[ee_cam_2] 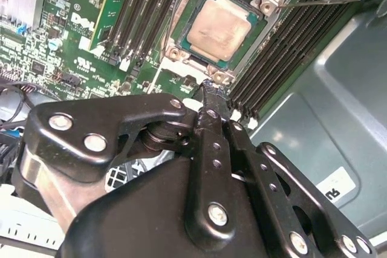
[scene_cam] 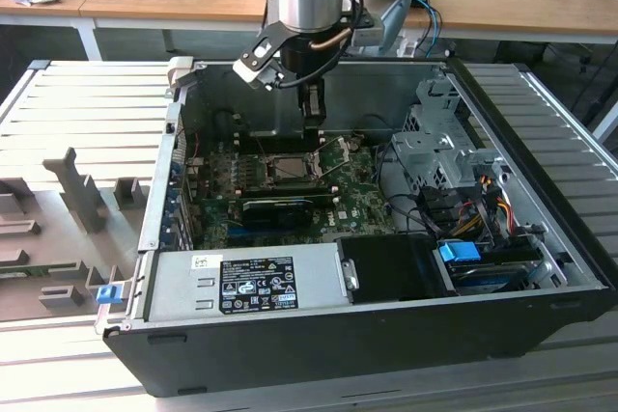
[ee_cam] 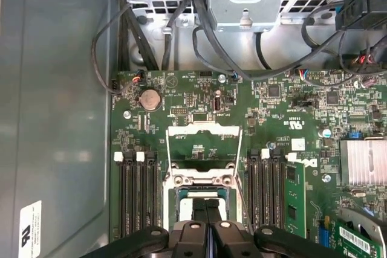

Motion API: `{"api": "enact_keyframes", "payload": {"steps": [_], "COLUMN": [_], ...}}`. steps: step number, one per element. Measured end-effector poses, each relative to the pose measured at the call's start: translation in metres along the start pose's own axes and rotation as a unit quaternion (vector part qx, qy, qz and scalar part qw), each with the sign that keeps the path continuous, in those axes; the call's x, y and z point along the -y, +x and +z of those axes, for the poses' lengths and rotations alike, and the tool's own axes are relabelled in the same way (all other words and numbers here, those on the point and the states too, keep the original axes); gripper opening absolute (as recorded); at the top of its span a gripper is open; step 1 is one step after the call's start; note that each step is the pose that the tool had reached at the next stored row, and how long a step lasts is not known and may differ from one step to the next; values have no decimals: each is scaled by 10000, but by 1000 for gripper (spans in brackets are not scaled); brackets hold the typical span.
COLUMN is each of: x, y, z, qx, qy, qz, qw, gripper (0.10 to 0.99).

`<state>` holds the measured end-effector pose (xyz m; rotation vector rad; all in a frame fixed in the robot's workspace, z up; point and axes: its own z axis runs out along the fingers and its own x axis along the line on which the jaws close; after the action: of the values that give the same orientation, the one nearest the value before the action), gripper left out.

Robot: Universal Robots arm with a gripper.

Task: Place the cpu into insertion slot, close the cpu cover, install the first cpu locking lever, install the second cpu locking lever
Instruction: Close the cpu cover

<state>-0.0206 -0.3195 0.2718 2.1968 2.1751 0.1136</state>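
My jaws are pressed together with nothing between them. Their tip hangs right at the near edge of the insertion slot; I cannot tell whether it touches the metal rim.

The cpu lies flat and square inside that slot, so I judge the first step done. The cpu cover is not yet closed: in the first wrist view it stands swung back on the far side of the slot from my jaws, with green board showing through its square hole. The levers are thin wires sticking out free, neither one latched. That leaves three steps: the cover and both levers.

In the exterior view my jaws hang inside the open computer case, and the slot sits just beside them at about seven o'clock. The power supply is well off at six o'clock, the drive cage at three o'clock. The case rests on a ribbed grey table.

By count: one cpu, one slot, one cover, two levers, and two banks of long black memory slots, one bank on each side of the slot.
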Motion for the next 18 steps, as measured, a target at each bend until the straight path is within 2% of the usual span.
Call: {"api": "enact_keyframes", "payload": {"steps": [2,6,12,14,16,18], "x": [-32,-42,-98,-132,-234,-279], "y": [1,6,7,7,9,12], "z": [-8,-69,-87,-86,-77,-73], "qx": [0,0,0,0,1,0], "qy": [0,0,0,0,1,1], "qz": [0,0,1,1,0,0], "qw": [10000,10000,10000,10000,10000,10000], "gripper": [106,106,106,106,106,106]}}
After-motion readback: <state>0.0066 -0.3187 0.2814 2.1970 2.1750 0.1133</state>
